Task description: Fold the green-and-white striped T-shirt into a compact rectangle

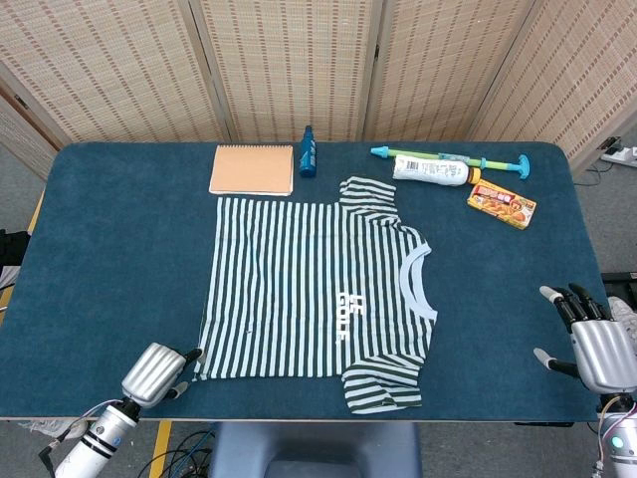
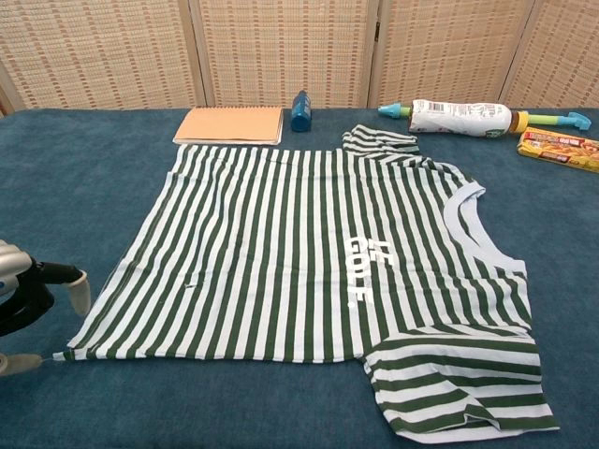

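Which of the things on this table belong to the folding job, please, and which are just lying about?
Job: T-shirt; left hand at its hem corner; right hand.

Lying about: notebook, blue bottle, white bottle, water squirter, snack box.

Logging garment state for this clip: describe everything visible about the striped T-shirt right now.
The striped T-shirt lies flat and unfolded on the blue table, collar toward the robot's right, hem toward its left. Dark green and white stripes, pale collar band, white lettering on the chest, soft knit look. Both short sleeves lie spread, slightly rumpled. The left hand sits at the near hem corner; whether it touches the cloth cannot be told.
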